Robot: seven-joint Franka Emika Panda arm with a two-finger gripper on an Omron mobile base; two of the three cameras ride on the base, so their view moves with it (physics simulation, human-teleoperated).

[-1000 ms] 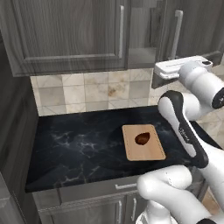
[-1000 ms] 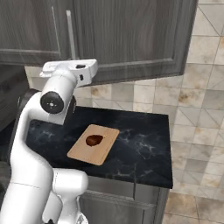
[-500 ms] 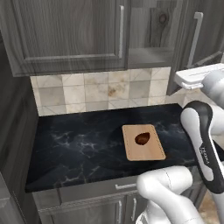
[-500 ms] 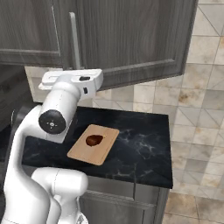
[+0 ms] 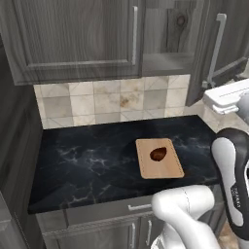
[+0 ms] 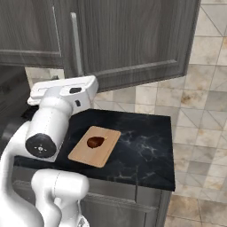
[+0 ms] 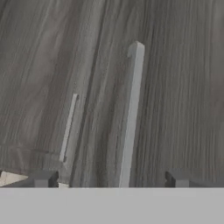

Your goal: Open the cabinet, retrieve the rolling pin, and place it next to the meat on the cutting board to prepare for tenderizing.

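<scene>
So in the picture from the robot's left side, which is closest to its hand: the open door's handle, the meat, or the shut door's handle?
1. Open door's handle, right beside the hand, at the right.
2. Shut door's handle, farther left, up on the cabinet.
3. Meat, down on the cutting board; close to call with 2.

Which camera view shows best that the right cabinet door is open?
The left base view: the door stands swung out, with the bare shelf behind it. The right base view shows its front face only; the hand view shows its handle close up.
</scene>
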